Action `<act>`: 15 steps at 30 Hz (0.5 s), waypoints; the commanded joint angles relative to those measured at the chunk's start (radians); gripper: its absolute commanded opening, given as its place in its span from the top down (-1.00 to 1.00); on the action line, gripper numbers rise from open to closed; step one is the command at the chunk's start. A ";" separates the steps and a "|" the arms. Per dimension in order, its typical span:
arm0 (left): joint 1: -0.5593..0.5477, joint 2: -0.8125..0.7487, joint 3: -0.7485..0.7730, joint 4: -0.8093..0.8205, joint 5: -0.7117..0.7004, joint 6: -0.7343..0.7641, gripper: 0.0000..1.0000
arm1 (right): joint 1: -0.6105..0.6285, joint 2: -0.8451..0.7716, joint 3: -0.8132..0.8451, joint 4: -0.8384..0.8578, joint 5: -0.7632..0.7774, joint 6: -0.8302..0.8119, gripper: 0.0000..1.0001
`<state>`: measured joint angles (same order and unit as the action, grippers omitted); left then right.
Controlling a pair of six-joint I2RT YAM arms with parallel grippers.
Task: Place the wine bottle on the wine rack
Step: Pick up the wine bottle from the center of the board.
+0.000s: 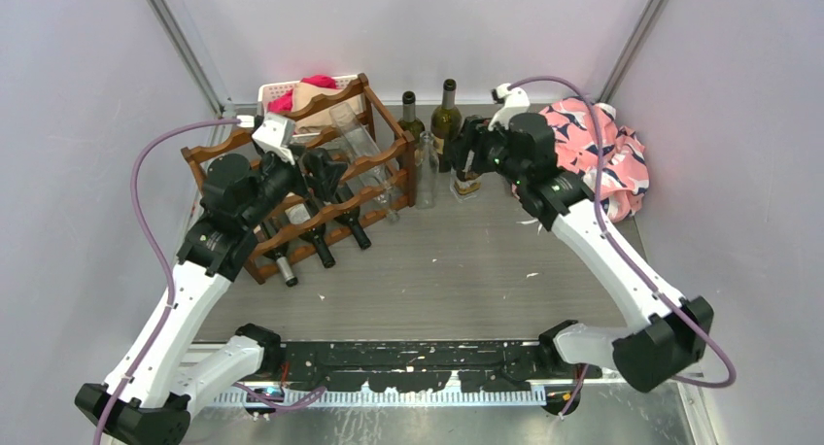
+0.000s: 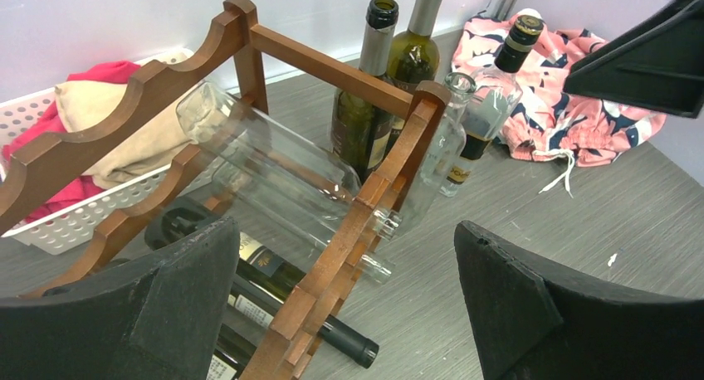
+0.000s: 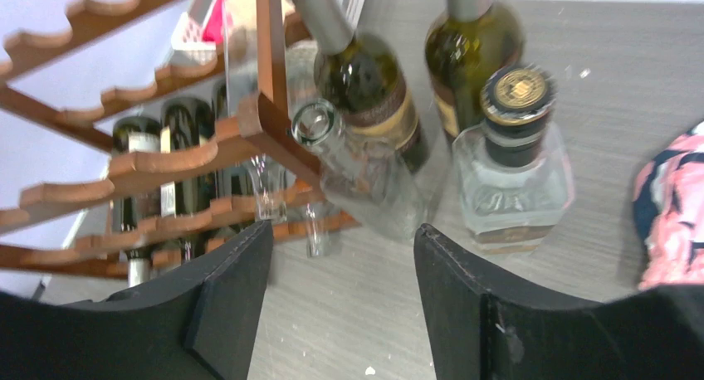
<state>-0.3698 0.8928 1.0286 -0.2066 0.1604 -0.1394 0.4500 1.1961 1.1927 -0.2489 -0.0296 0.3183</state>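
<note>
Open and empty, the right gripper [image 3: 340, 241] is hovering by the clear bottle [image 3: 369, 193]; it should be centring on the neck, avoiding the rack [image 3: 166, 160].

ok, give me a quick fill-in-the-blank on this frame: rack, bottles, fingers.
1. On the wine rack, the clear bottles lie ___ the dark bottles.
2. The upright bottles on the table beside the rack number ___.
3. The left fingers and the right fingers both hold ___.
4. The floral cloth lies on the robot's ___ side.

Missing words: above; four; nothing; right.
</note>
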 commanded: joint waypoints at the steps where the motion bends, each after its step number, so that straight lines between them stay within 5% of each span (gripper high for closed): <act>1: 0.008 -0.016 -0.003 0.080 0.002 0.041 -0.99 | 0.000 0.060 0.074 -0.036 -0.126 -0.027 -0.34; 15: 0.008 -0.020 -0.022 0.099 0.009 0.059 -0.99 | 0.036 0.244 0.230 -0.096 -0.089 -0.118 -0.25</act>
<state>-0.3698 0.8913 1.0069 -0.1898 0.1604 -0.0963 0.4660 1.3991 1.3560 -0.3618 -0.1268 0.2337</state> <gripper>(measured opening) 0.996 0.626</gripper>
